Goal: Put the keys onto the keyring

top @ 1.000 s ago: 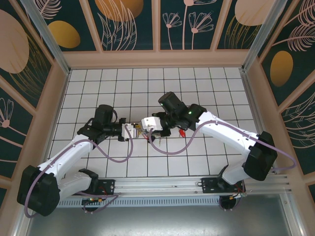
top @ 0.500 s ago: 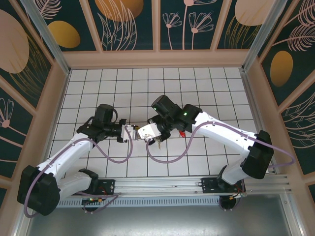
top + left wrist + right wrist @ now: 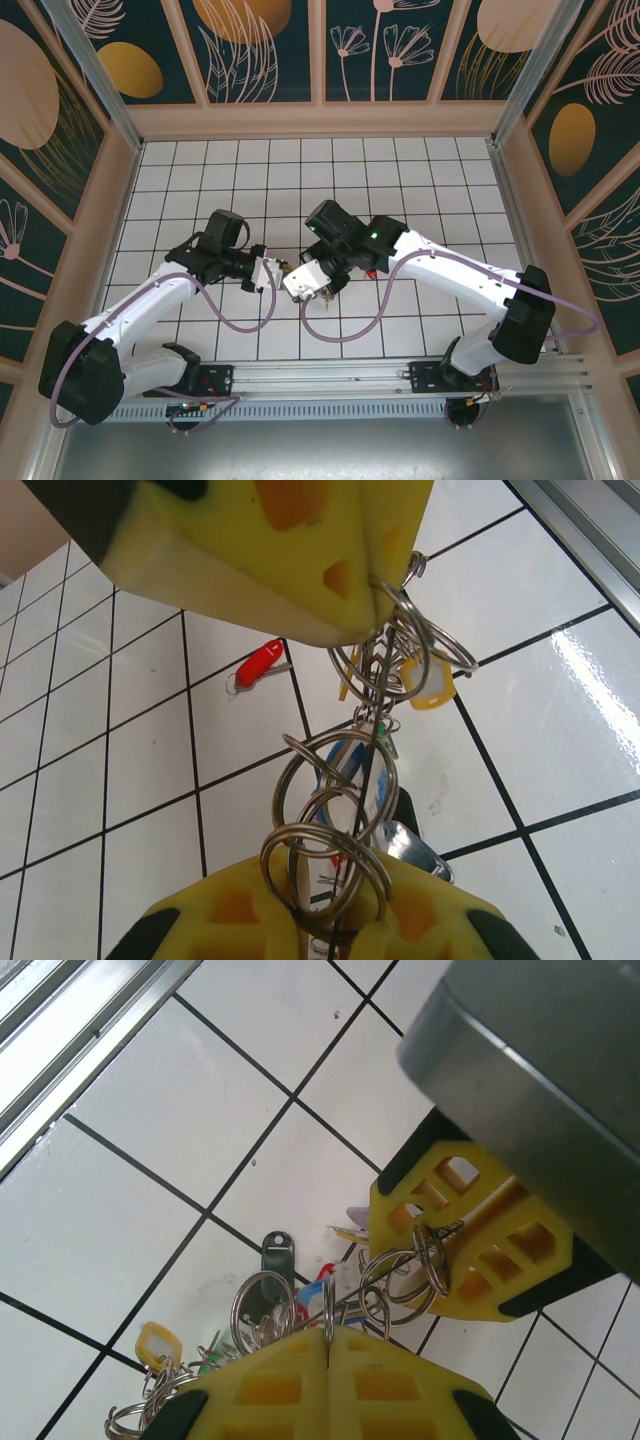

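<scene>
The right arm dips closer to the left arm, both jaws clenched on the keyring, held between them above the tabletop; keys dangle from it, and a red key lies loose, so threading seems unfinished.

Tip to tip over the tiles
My left gripper and right gripper have the keyring strung between them. The keys dangle under it, and one loose key lies on the tiles off to my right.
</scene>
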`<state>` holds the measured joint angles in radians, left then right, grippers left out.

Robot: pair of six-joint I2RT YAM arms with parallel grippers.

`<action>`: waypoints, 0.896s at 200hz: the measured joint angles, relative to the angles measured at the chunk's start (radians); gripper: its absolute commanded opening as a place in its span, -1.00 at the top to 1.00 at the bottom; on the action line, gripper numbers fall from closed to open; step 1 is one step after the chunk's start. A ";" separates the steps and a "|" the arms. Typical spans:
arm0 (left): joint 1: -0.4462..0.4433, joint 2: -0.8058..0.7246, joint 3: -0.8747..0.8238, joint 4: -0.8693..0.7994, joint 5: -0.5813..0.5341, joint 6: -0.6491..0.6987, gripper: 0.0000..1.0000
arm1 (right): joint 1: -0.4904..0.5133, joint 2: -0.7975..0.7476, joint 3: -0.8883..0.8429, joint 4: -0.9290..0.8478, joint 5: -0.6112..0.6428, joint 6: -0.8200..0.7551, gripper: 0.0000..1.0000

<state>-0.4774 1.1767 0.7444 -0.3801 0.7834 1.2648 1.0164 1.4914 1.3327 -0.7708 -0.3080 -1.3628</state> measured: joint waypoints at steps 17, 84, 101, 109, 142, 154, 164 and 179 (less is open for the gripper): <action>-0.002 -0.016 0.000 -0.002 -0.008 0.015 1.00 | 0.000 0.000 0.000 0.003 -0.010 -0.006 1.00; -0.008 -0.065 0.000 -0.021 -0.052 0.045 1.00 | 0.004 0.001 0.017 -0.002 -0.002 0.011 1.00; -0.009 -0.071 0.000 -0.021 -0.052 0.045 1.00 | 0.003 0.004 0.027 -0.013 0.003 0.016 1.00; -0.009 -0.072 0.000 -0.021 -0.052 0.045 1.00 | 0.001 0.005 0.029 -0.017 0.004 0.019 1.00; -0.010 -0.072 0.000 -0.021 -0.054 0.045 1.00 | 0.001 0.020 0.049 -0.039 0.015 0.036 1.00; -0.009 -0.072 0.000 -0.021 -0.058 0.045 1.00 | 0.000 0.028 0.058 -0.048 0.020 0.039 1.00; -0.009 -0.072 0.000 -0.021 -0.060 0.048 1.00 | 0.001 0.032 0.062 -0.052 0.024 0.042 1.00; -0.010 -0.072 0.000 -0.021 -0.060 0.053 1.00 | 0.001 0.035 0.068 -0.063 0.031 0.041 1.00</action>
<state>-0.4870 1.1042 0.7444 -0.4011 0.7238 1.3174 1.0172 1.5261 1.4006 -0.8337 -0.2775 -1.3220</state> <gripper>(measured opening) 0.127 0.051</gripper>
